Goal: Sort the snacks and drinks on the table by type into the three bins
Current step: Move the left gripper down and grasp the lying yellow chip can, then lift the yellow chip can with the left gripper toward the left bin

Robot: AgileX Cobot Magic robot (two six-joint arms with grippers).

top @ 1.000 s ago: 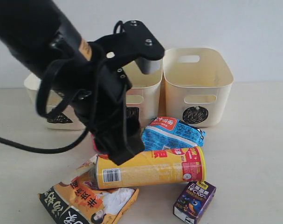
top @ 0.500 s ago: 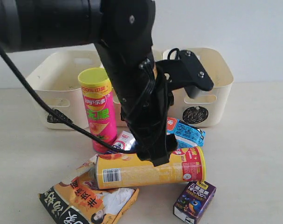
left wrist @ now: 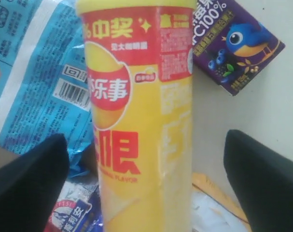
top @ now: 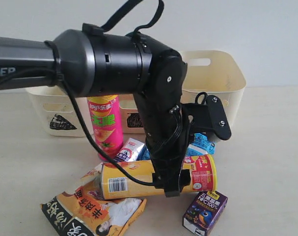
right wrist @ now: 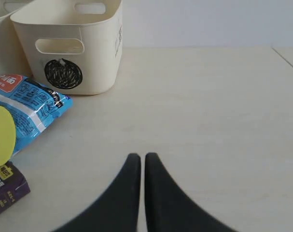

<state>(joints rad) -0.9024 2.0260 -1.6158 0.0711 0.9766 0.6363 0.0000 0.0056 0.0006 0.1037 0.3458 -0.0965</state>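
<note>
"100%" — dark purple carton

Backdrop: plain pale grey-white wall, matt and even in tone across the exterior view. It shows the same way in the right wrist view.

Furniture: pale beige table with faint wood grain. It fills the lower part of the exterior view and runs back to meet the wall in a straight horizontal line. The grain is barely legible, only as light streaks.

Right wrist view: a thin dark line crosses the far corner of the surface at a slant. Seam or edge, cannot tell.

Light: soft and diffuse. The table reads warmer than the wall. Shadows on the surface are weak with blurred edges.
</note>
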